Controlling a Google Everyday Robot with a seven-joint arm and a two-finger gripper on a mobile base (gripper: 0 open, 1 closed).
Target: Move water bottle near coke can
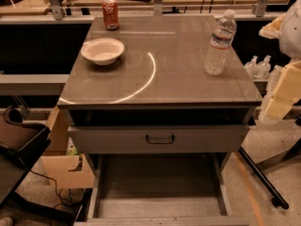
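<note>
Filling the middle of the frame, a grey table (160, 86) with a glossy top carries a curved streak of reflected light across its left half. Under the top sits a shut drawer (160, 139) with a dark handle, and below that a deeper drawer (157, 187) stands pulled out toward the bottom edge.

At the right edge of the frame the cream-coloured gripper (278, 101) hangs just off the table's right side, apart from everything on the top; whether it is spread or closed cannot be told.

A white bowl (103, 51) rests on the upper left part of the top. The bottle (220, 44) stands upright near the right edge of the top, upper right of the frame, well apart from the bowl. Two small pump bottles (257, 66) sit just beyond the table's right side. The can (110, 14) stands upright at the far left corner of the top, behind the bowl and well away from the bottle.
</note>
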